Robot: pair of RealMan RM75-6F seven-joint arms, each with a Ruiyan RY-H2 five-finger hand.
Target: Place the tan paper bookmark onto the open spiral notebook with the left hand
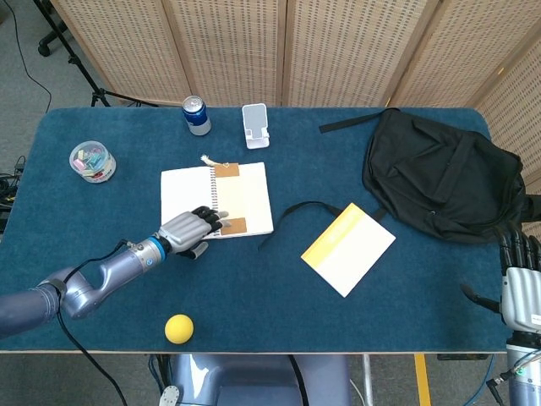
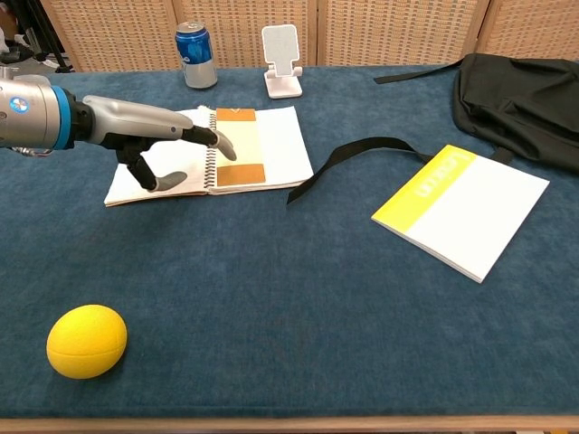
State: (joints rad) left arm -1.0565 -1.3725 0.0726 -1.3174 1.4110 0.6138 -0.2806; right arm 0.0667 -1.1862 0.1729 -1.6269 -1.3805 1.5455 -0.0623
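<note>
The one tan bookmark (image 1: 230,200) lies flat on the right page of the one open notebook (image 1: 188,196), just beside the spiral, its long axis running away from the robot. The left robot hand (image 1: 184,230) is spread and holds nothing, low over the notebook's near edge with its fingertips (image 2: 220,145) pointing at the bookmark's near end; whether they touch it I cannot tell. It is far the nearer; the right robot hand (image 1: 521,283), fingers extended, is at the desk's (image 1: 279,304) far right edge.
</note>
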